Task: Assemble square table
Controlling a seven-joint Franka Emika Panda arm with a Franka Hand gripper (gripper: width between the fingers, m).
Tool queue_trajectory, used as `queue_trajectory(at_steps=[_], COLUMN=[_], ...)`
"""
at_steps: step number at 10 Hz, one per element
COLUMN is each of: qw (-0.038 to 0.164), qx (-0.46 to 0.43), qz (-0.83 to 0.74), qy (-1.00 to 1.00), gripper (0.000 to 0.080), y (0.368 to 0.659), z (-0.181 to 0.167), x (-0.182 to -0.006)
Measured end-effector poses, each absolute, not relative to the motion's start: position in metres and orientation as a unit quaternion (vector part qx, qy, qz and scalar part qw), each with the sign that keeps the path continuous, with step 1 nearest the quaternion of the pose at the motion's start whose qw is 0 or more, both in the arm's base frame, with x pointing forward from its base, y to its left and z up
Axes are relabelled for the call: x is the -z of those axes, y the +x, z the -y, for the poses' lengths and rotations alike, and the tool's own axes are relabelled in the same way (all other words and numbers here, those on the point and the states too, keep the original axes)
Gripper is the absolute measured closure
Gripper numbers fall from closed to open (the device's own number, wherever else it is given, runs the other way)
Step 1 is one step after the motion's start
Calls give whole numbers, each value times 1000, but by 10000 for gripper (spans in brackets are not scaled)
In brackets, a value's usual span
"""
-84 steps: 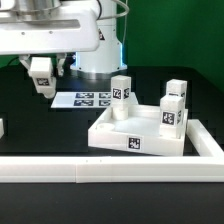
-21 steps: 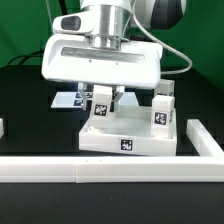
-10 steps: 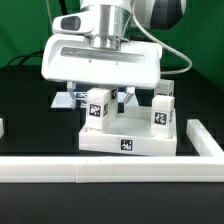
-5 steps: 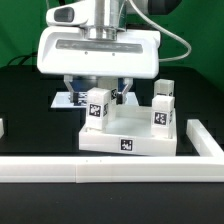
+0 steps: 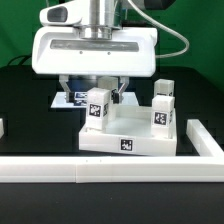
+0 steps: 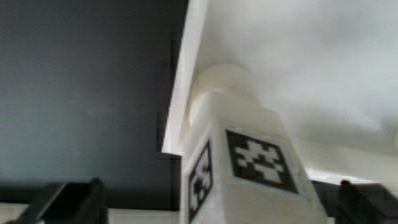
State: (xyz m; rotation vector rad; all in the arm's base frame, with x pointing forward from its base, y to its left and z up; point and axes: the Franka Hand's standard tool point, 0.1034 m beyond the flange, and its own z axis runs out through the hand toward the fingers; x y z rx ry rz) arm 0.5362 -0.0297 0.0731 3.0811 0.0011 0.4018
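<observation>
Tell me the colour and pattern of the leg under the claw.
White leg with black-and-white square tags; clearest in the wrist view.

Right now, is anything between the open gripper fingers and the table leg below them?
Nothing. In the wrist view the leg stands between the two fingers, with clear gaps. In the exterior view the gripper hovers over it on the square table.

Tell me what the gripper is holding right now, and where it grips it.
Nothing. The gripper is open above a leg, not clamping it.

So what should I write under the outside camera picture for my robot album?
The robot's open claw hovers over a tagged white leg standing on the square table top, another leg beside it.
</observation>
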Motion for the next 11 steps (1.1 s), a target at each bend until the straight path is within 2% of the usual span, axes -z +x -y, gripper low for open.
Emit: queue_trajectory(at_steps=[1,2,4,6,11], qw=[-4,-16,-26,-26,-18], qx=[-86,-54,5,22,9], qz=[19,25,14,2,-19], qy=[996,998,1000,999,1000], gripper=[150,150,150,150,150], y=[533,538,542,559,551], z=[23,15,10,17,17], x=[-69,-73,-75,-78,-74])
